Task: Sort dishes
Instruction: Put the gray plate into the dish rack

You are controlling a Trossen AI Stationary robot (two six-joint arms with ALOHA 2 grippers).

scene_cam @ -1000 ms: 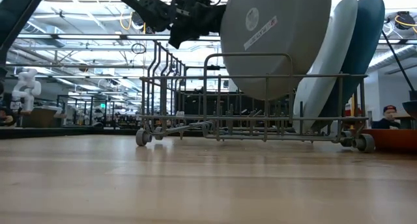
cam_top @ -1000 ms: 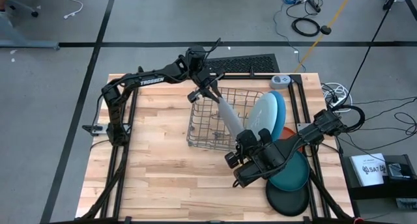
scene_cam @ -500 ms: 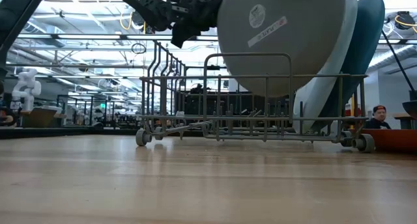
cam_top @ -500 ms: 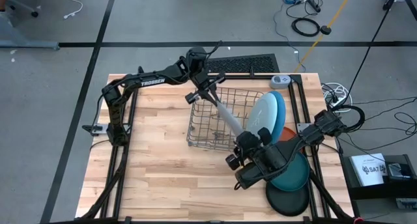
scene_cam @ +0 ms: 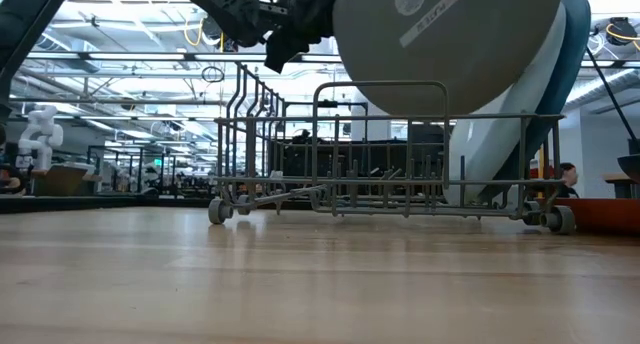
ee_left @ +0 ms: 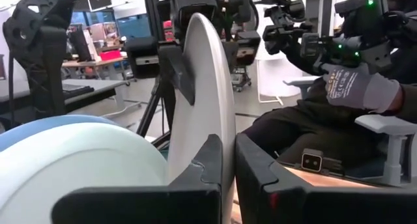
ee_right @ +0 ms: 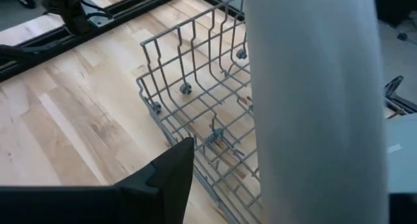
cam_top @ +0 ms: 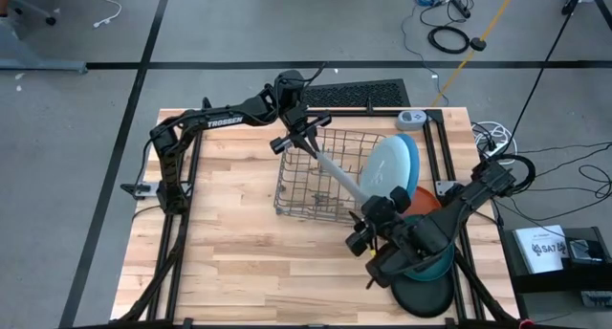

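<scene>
The grey plate (cam_top: 337, 174) stands on edge, slanting across the wire dish rack (cam_top: 304, 193) above its slots, its rim pinched at the rack's far side by the left gripper (ee_left: 225, 160), while the right gripper (cam_top: 368, 235), jaws spread, sits just off the rack's near corner.

In the high view the dish rack (cam_top: 320, 176) sits at the frame's centre on the table (cam_top: 229, 243). One plate (cam_top: 337, 172) slants above it; two plates (cam_top: 394, 164) lean at its right end. More plates (cam_top: 423, 293) lie stacked at lower right.
</scene>
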